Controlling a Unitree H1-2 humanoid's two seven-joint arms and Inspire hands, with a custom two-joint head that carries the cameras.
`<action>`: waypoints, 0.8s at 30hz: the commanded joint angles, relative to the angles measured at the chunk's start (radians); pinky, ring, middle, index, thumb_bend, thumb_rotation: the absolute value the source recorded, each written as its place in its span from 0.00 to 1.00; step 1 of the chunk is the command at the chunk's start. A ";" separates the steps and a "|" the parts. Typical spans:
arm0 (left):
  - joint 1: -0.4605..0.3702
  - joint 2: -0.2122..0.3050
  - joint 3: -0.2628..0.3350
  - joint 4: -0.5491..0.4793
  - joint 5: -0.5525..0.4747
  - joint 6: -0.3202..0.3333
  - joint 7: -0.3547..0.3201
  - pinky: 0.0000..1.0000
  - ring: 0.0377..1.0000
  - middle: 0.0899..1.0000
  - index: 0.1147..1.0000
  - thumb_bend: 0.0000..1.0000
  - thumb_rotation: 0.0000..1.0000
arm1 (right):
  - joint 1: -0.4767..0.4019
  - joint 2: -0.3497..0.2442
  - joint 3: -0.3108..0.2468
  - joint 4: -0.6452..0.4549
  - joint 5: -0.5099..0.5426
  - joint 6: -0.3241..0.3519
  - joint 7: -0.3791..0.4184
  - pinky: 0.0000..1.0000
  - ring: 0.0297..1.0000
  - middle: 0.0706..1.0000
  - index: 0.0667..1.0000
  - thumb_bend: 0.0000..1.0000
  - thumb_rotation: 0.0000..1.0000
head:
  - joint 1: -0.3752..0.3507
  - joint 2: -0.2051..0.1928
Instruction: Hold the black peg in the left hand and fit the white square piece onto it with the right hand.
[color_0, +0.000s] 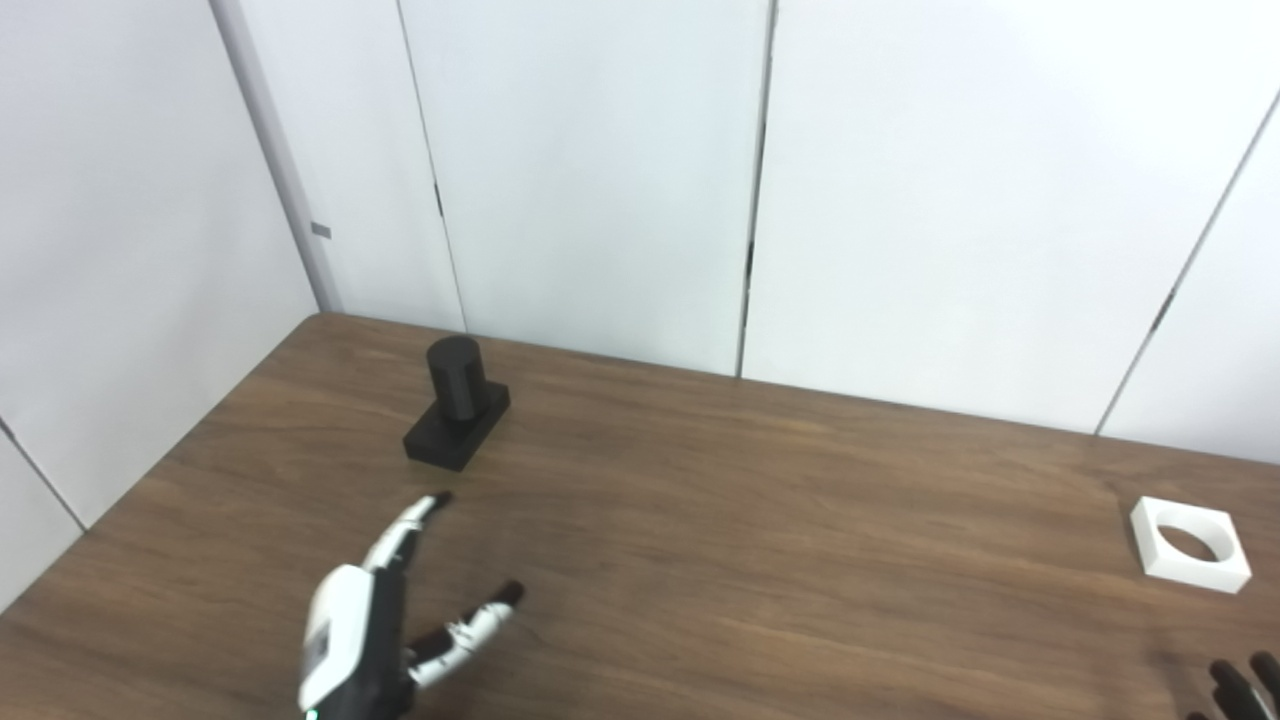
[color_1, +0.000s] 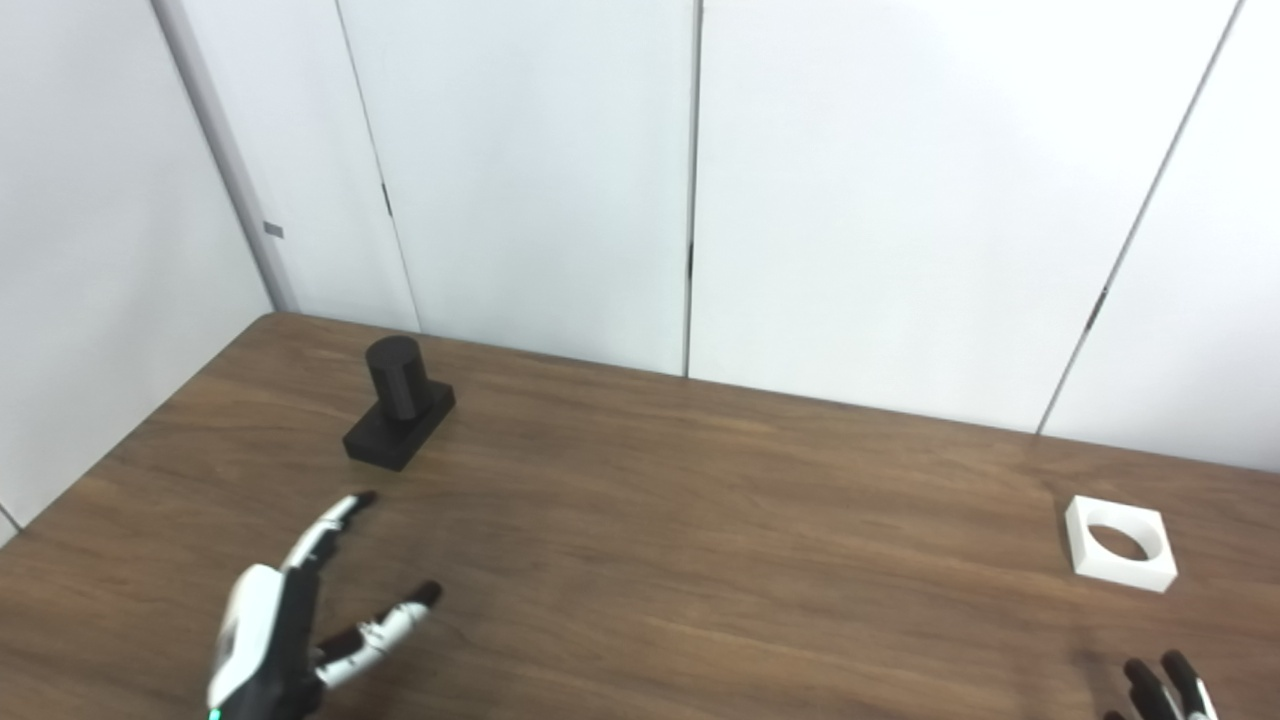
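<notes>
The black peg (color_0: 457, 403), a short cylinder on a rectangular black base, stands upright at the far left of the wooden table (color_0: 760, 520). My left hand (color_0: 385, 620) is open in the near left, fingers spread and pointing toward the peg, well short of it. The white square piece (color_0: 1190, 544) with a round hole lies flat near the table's right edge. Only the dark fingertips (color_1: 1165, 685) of my right hand show at the bottom right corner, nearer than the white piece and not touching it.
White wall panels (color_0: 600, 170) rise directly behind the table's far edge and along its left side. Bare wood stretches between the peg and the white piece.
</notes>
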 joint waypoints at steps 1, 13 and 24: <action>-0.103 -0.015 0.027 -0.043 0.081 0.019 0.045 0.97 0.93 0.90 0.86 0.81 0.43 | -0.010 -0.004 -0.005 0.016 0.004 -0.036 0.012 1.00 0.98 0.92 0.97 0.73 0.96 | -0.002 0.005; -0.267 0.049 0.072 0.021 0.254 0.137 0.010 1.00 0.94 0.90 0.86 0.95 0.49 | 0.004 -0.004 -0.009 -0.019 0.001 -0.016 0.004 1.00 0.95 0.90 0.92 0.78 0.94 | -0.009 0.021; -0.384 0.106 0.066 0.227 0.451 0.250 -0.076 1.00 1.00 0.98 0.88 0.96 0.71 | 0.009 -0.002 -0.008 -0.027 -0.003 -0.026 0.006 0.94 0.93 0.89 0.91 0.80 0.93 | -0.013 0.024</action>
